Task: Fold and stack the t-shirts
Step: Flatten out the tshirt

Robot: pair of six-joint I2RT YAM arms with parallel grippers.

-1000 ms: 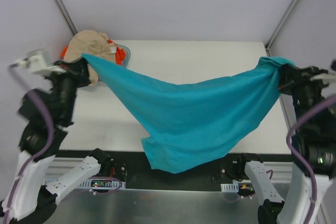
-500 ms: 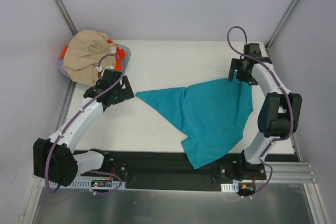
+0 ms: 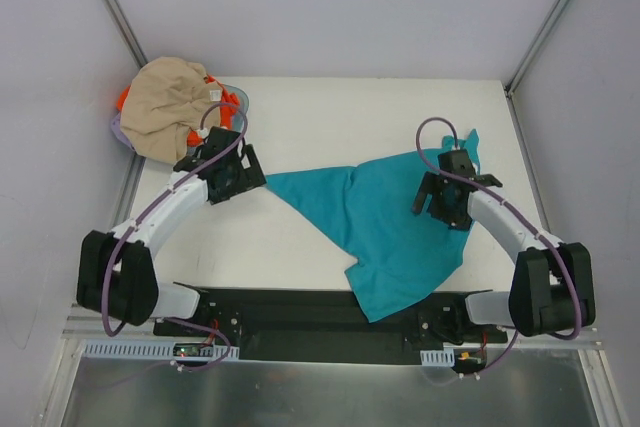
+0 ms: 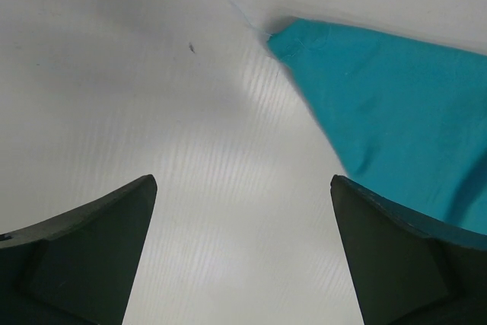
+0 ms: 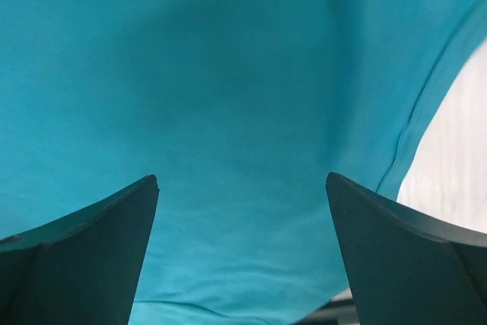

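The teal-blue t-shirt (image 3: pixel 400 217) lies spread on the surface (image 3: pixel 350 117), apparently for folding; the left claw (image 3: pixel 245 172), by its corner, and the right claw (image 3: pixel 443 209), above it, gape empty.

White-and-black arms (image 3: pixel 165 212), purple cables (image 3: pixel 438 120)

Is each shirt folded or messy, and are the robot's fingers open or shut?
teal shirt: unfolded, on the table, not held
beige shirt: crumpled heap, unfolded
orange shirt: bunched under the beige shirt
left fingers: open, empty
right fingers: open, empty, over teal shirt
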